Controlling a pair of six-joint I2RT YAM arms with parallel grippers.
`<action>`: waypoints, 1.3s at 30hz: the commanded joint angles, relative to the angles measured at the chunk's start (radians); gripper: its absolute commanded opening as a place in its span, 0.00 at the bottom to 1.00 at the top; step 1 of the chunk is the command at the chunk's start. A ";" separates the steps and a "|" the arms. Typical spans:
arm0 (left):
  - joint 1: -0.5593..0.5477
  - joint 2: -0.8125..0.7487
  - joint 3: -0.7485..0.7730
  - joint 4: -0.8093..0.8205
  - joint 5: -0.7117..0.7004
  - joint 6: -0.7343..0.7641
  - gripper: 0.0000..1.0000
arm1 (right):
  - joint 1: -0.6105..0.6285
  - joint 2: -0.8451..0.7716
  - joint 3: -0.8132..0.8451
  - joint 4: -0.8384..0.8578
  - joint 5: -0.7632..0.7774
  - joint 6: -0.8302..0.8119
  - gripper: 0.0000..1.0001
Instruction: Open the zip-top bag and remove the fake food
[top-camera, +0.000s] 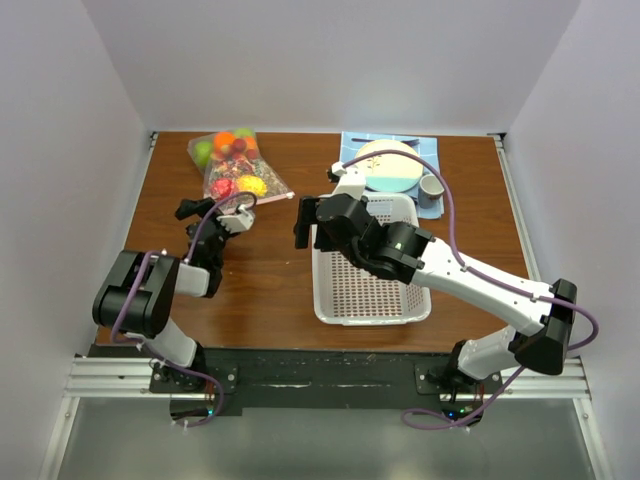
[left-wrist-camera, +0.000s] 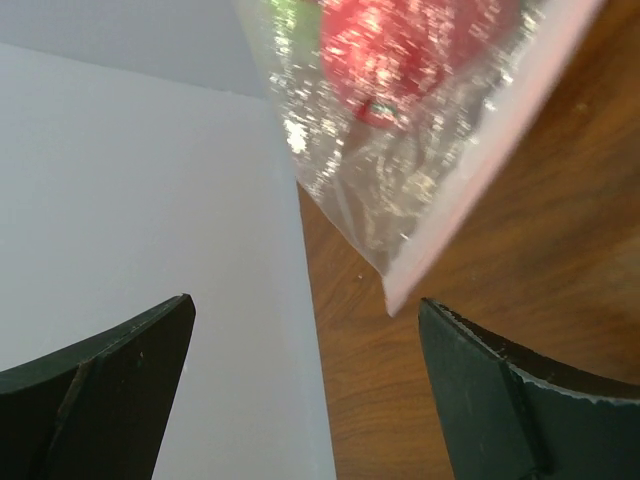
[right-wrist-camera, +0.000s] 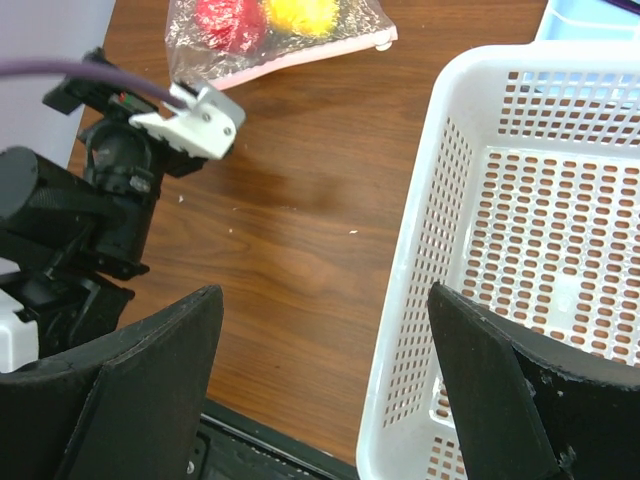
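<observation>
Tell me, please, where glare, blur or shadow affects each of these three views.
Left wrist: the zip-top bag sits close and soft-focused, with speckled glare over the red fake fruit. Right wrist: sharp, the white basket holes crisp, with a faint shadow on the wooden table. Top external: evenly lit, no strong glare.

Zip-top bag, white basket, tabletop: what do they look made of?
Zip-top bag: thin clear plastic film, glossy; it crinkles and glints, fruit shows through. White basket: likely moulded rigid plastic, smooth, with rows of slots. Tabletop: brown wood grain, low sheen; solid wood or laminate can't be told.
</observation>
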 joint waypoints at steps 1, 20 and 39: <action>-0.001 0.001 -0.045 0.128 0.054 0.032 1.00 | 0.004 0.000 0.029 0.021 0.031 -0.010 0.88; -0.007 0.291 0.127 0.552 -0.064 0.157 0.91 | 0.005 0.009 0.014 0.035 0.029 -0.019 0.88; 0.004 0.004 0.227 0.014 0.022 -0.049 0.00 | 0.005 -0.026 -0.018 0.046 0.055 -0.030 0.70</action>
